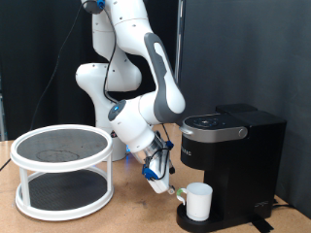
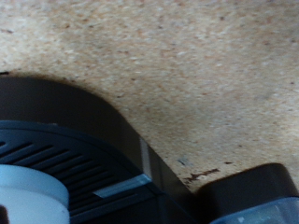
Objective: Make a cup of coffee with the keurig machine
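The white cup [image 1: 199,201] stands upright on the round drip base [image 1: 219,221] of the black keurig machine [image 1: 238,146], under its spout; the lid is down. My gripper [image 1: 162,183] hangs low over the table just to the exterior view's left of the cup, apart from it and holding nothing. In the wrist view the cup's rim [image 2: 26,194] and the ribbed drip base [image 2: 89,159] show at one corner. One dark finger [image 2: 252,191] shows far out to the side, so the jaws stand open.
A white round two-tier rack with dark mesh shelves [image 1: 63,165] stands on the wooden table [image 1: 126,216] at the exterior view's left. The arm's base is behind, between rack and machine. A black curtain backs the scene.
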Available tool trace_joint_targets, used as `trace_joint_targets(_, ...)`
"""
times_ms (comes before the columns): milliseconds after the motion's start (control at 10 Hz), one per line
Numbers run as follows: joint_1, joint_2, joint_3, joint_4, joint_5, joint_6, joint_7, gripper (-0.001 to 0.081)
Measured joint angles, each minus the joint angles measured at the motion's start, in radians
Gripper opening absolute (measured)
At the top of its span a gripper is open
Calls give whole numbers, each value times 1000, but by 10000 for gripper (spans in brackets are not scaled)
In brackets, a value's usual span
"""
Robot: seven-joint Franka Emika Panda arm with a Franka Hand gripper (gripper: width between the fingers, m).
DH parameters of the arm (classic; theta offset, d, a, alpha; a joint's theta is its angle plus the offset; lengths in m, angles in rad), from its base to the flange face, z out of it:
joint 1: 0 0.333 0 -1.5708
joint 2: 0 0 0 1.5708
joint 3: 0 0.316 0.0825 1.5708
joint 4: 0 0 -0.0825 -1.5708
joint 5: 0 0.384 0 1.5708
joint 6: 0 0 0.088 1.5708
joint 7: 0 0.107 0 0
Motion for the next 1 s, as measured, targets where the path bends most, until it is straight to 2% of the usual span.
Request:
trace_joint_targets(200,-7,-60,0,-38,9,-10,-2,734)
trace_joint_targets(400,-9,-61,-1,-45,4,-24,-11,734)
trace_joint_targets(500,-13,-75,-2,-66,2,-64,-25,734)
trace_joint_targets(700,-25,-142,-6,-123,5,-150,-45,734)
trace_joint_targets(1000,-28,-275,-13,-187,128,-214,-126,734)
